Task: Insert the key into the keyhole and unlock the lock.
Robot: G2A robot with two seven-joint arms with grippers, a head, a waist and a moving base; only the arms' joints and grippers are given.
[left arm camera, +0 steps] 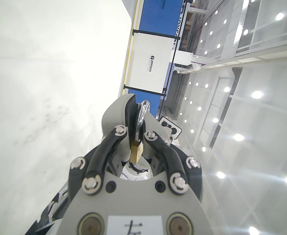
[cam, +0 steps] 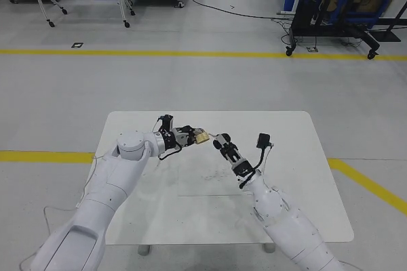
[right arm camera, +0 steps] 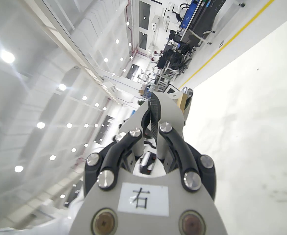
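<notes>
A brass padlock (cam: 201, 136) with a silver shackle (left arm camera: 143, 113) hangs above the white table (cam: 292, 203), and my left gripper (cam: 190, 133) is shut on it. In the left wrist view its brass body (left arm camera: 136, 151) shows between the two fingers. My right gripper (cam: 220, 140) is just right of the lock, tips toward it, fingers pressed together. A thin silvery bit, the key (cam: 214, 135), sticks out toward the lock; the rest is hidden in the fingers. In the right wrist view the padlock (right arm camera: 181, 101) sits just past my right gripper (right arm camera: 155, 97).
Both arms meet over the back middle of the table, above its surface. Faint scuff marks (cam: 214, 177) mark the table's middle. Grey floor with a yellow line (cam: 366, 179) surrounds the table, and a dark cart (cam: 332, 27) stands far back right.
</notes>
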